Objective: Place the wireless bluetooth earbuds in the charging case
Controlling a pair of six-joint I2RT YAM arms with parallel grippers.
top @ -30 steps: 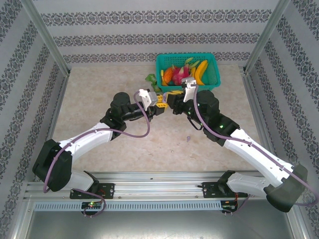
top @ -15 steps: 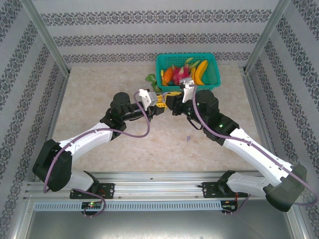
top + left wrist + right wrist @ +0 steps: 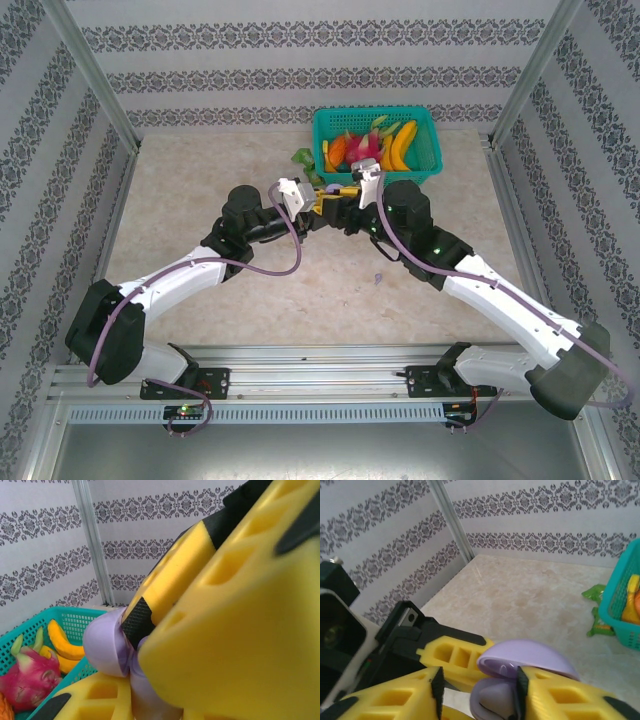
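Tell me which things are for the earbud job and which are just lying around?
For the job:
- lilac round plastic charging case, lid open
- tiny purple piece lying loose, likely an earbud

Just lying about:
- teal plastic mesh basket
- yellow toy banana
- pink toy dragon fruit
- green crinkled packet

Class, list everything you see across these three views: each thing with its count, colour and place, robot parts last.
charging case: 1, lavender, lid open, between the two grippers
earbud: 1, tiny purple piece, likely an earbud, on the table near the right arm
basket: 1, teal, far side of the table
fruit: several, yellow, pink, orange, in the basket
green packets: 2, on the table left of the basket
table: 1, beige marbled
left gripper: yellow fingers, shut on the charging case
right gripper: yellow fingers, open, astride the case
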